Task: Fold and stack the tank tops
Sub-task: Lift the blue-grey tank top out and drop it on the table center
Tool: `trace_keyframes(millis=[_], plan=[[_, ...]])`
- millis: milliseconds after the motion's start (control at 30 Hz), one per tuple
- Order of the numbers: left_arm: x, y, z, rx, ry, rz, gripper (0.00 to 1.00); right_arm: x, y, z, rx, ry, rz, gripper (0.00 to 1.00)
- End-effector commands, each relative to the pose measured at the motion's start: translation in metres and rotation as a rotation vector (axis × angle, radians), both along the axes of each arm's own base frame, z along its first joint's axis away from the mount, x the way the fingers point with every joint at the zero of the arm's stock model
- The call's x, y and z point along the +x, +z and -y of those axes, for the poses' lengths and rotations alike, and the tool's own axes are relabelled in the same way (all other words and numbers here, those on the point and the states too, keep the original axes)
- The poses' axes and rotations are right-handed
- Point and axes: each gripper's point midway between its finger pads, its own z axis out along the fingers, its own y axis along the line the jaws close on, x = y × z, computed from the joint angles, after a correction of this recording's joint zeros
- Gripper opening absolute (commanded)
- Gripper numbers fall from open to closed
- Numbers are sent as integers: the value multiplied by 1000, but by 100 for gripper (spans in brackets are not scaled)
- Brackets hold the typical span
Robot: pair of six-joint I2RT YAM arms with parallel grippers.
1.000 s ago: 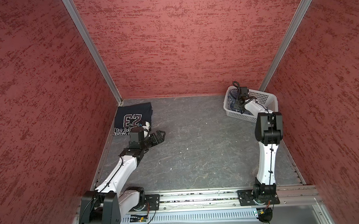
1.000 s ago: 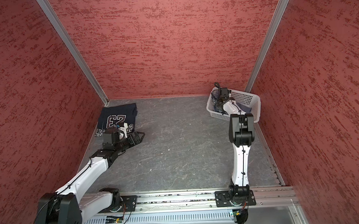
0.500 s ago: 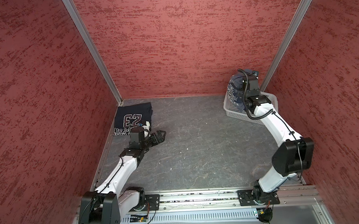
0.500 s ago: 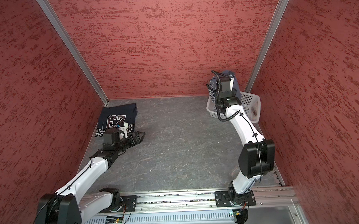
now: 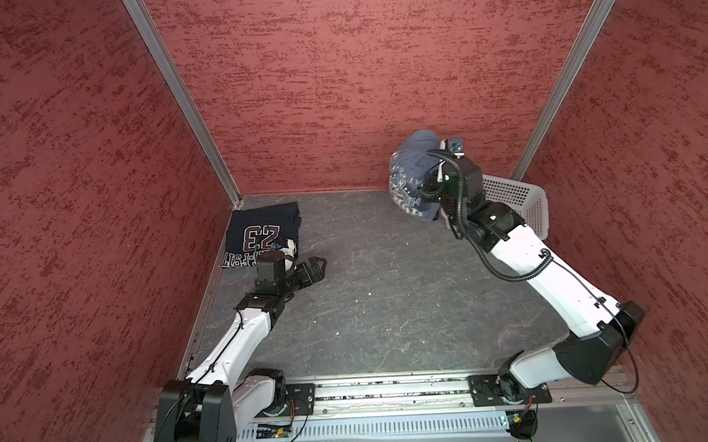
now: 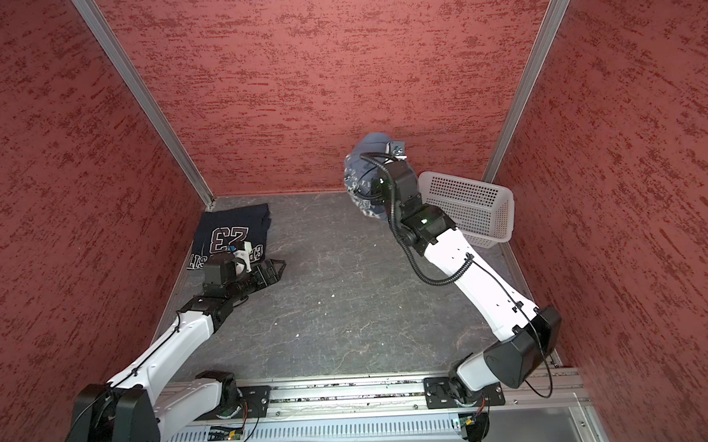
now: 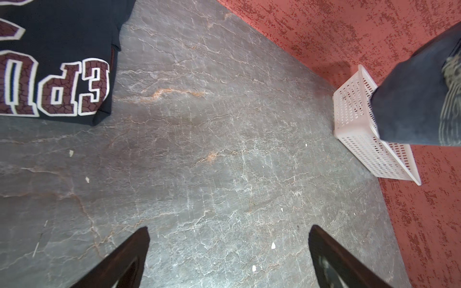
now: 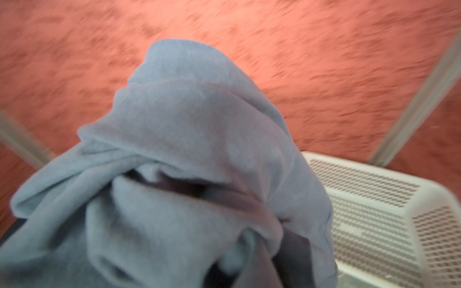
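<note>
Currently I count two tops.

Item one: navy tank top (image 5: 261, 231), "23" print, folded flat on the worktop (image 5: 389, 295), well apart from the white basket (image 5: 517, 197), over by the opposite wall.

Item two: slate blue-grey tank top (image 5: 410, 173), bunched, raised in the air just beside the basket.

Right gripper (image 5: 435, 176): fingers buried in that cloth, pinching it.

Left gripper (image 5: 316, 267): fingers (image 7: 124, 259) spread wide, holding nothing, low over the worktop, well apart from the basket.
</note>
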Motion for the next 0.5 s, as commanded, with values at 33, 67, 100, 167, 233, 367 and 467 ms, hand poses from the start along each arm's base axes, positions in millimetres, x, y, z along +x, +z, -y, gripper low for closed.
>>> trace_keyframes(millis=[33, 67, 100, 167, 233, 367, 467], plan=[[2, 1, -2, 27, 4, 19, 100, -10, -61, -42, 23, 128, -147, 3], [2, -1, -2, 28, 4, 16, 100, -11, -83, -50, 35, 157, -194, 5], [3, -2, -2, 29, 4, 13, 100, -14, -104, -58, 48, 188, -239, 8], [3, -5, -2, 32, 3, 5, 100, -21, -142, -67, 70, 227, -325, 30], [4, -8, -1, 33, -4, -2, 100, -28, -178, -61, 66, 189, -411, 66], [5, -15, 16, 24, -76, -34, 99, -49, -226, -35, 39, 113, -520, 85], [3, -26, 48, 60, -185, -98, 98, -65, -235, -26, 68, 129, -541, 89]])
